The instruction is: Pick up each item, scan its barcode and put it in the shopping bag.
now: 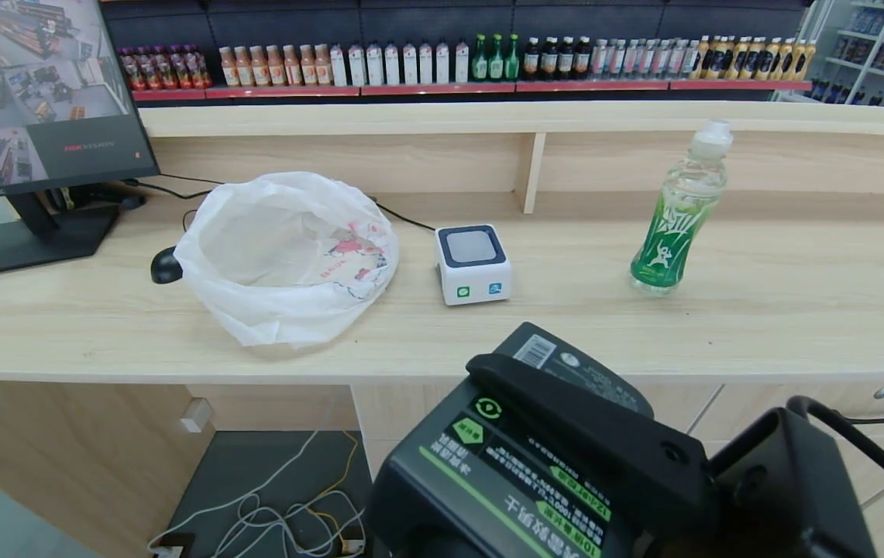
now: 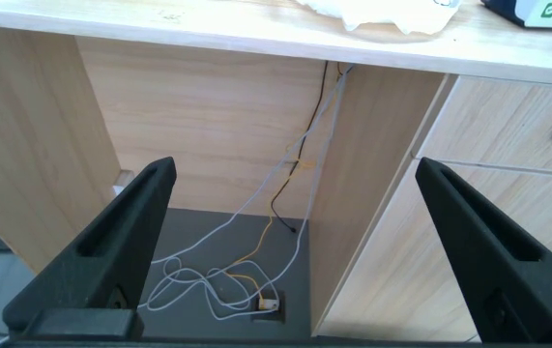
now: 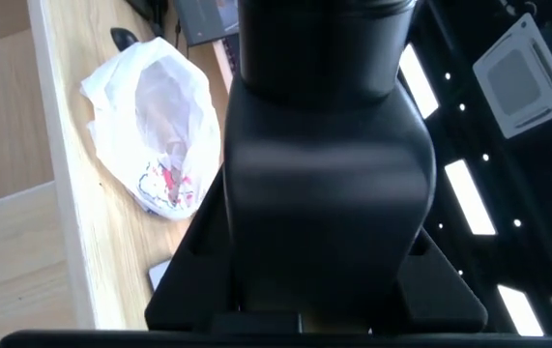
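Head view: a white shopping bag [image 1: 287,256] lies open on the pale wooden counter [image 1: 759,310]. A small white scanner [image 1: 472,263] sits just beside the bag, on the side toward a green bottle [image 1: 678,217]. That bottle stands upright, well apart from the scanner. A dark mouse [image 1: 165,267] touches the bag's left edge, and a monitor [image 1: 31,93] stands at the counter's left end. A shelf of drinks [image 1: 442,62] runs along the back wall. Close to the camera, in front of the counter's edge, the right tool [image 1: 534,395] is clamped on a black bottle [image 1: 503,473]. One finger lies across its green label, and a barcode faces up near the top.

Left wrist view: the left tool [image 2: 295,242] hangs low in front of the counter with its fingers [image 2: 111,251] wide apart and nothing between them. Past them are loose cables [image 2: 227,280] on the floor and drawer fronts [image 2: 508,126]. The bag's rim [image 2: 382,14] shows above on the counter.

Right wrist view: the black bottle [image 3: 324,174] sits right before the lens. Beyond it the shopping bag [image 3: 164,126] lies on the counter.
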Motion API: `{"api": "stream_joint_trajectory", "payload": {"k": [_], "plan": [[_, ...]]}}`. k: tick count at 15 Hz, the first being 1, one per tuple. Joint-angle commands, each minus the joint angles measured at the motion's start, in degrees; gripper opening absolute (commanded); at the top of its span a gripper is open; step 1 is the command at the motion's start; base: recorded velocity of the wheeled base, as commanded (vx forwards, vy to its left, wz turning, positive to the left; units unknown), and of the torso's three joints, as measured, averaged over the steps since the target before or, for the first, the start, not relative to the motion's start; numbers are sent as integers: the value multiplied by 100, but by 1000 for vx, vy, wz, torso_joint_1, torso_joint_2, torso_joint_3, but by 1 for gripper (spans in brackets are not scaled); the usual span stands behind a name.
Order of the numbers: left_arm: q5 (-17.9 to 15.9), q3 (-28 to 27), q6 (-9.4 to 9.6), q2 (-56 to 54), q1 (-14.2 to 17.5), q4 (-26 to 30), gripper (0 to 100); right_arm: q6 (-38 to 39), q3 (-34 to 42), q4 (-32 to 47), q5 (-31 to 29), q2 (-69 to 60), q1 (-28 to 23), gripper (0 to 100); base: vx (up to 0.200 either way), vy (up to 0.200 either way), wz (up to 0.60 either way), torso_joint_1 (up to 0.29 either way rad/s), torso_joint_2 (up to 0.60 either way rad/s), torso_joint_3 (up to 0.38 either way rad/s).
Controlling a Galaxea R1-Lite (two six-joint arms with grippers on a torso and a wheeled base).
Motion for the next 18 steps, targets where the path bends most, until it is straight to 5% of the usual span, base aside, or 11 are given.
{"api": "stream_joint_trajectory", "payload": {"k": [1, 5, 18], "plan": [[3, 0, -4, -2, 1, 0, 100, 5, -26, -149, -7, 192, 10, 0, 0, 0, 0, 0, 0, 0], [3, 0, -4, -2, 1, 0, 100, -4, -106, -712, -60, 631, 133, 0, 0, 0, 0, 0, 0, 0], [3, 0, -4, -2, 1, 0, 100, 682, 167, -641, -165, 376, -113, 0, 0, 0, 0, 0, 0, 0]]}}
